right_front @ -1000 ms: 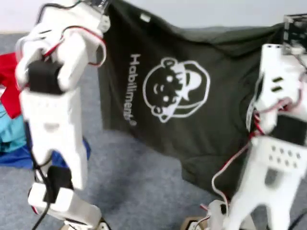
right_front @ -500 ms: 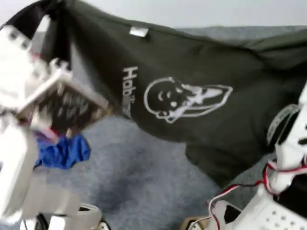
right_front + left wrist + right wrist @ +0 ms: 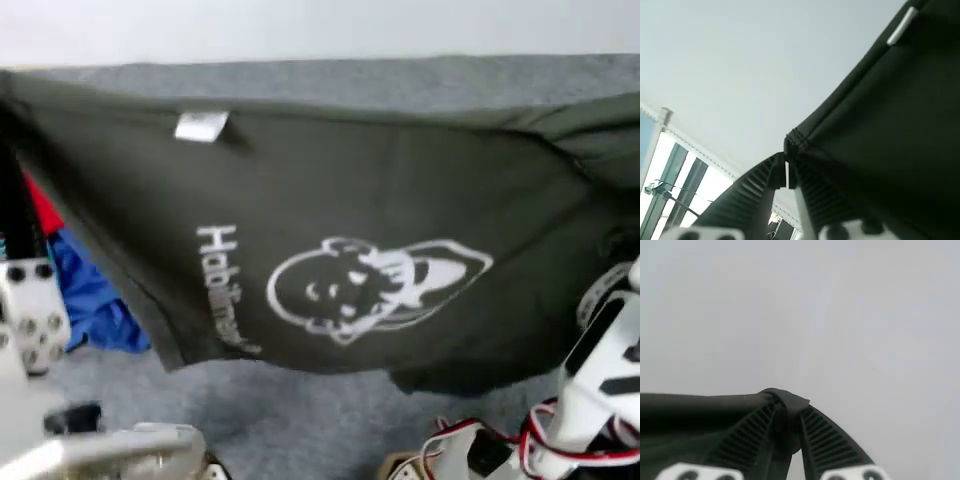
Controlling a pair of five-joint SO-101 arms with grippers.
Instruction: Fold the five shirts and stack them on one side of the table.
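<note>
1. While two grippers pinch it, the dark green shirt [image 3: 400, 230] hangs spread out wide across the high view. Its top edge runs nearly level, and its lower hem shows against the grey table [image 3: 300, 430].
2. A white label [image 3: 201, 126] sits just under the top edge. Lower down is a white print [image 3: 375, 285] of a round face, with lettering beside it.
3. The left gripper [image 3: 787, 167] is closed tight on a stitched corner of the shirt's edge, with the ribbed fingers [image 3: 760, 182] meeting on the cloth. From there the fabric [image 3: 890, 125] stretches away taut.
4. The right gripper [image 3: 790, 420] is likewise clamped, with a small bunch of dark cloth squeezed between its ribbed fingers [image 3: 830, 437]. The rest of the shirt trails off to one side.
5. A blue shirt [image 3: 90, 300] and a red shirt [image 3: 42, 205] lie crumpled together on the table behind the hanging shirt's left edge in the high view.
6. White arm parts show at the lower left [image 3: 30, 320] and lower right [image 3: 600, 390] of the high view.
7. Behind the left gripper are a pale ceiling [image 3: 740, 60] and windows [image 3: 675, 195].
</note>
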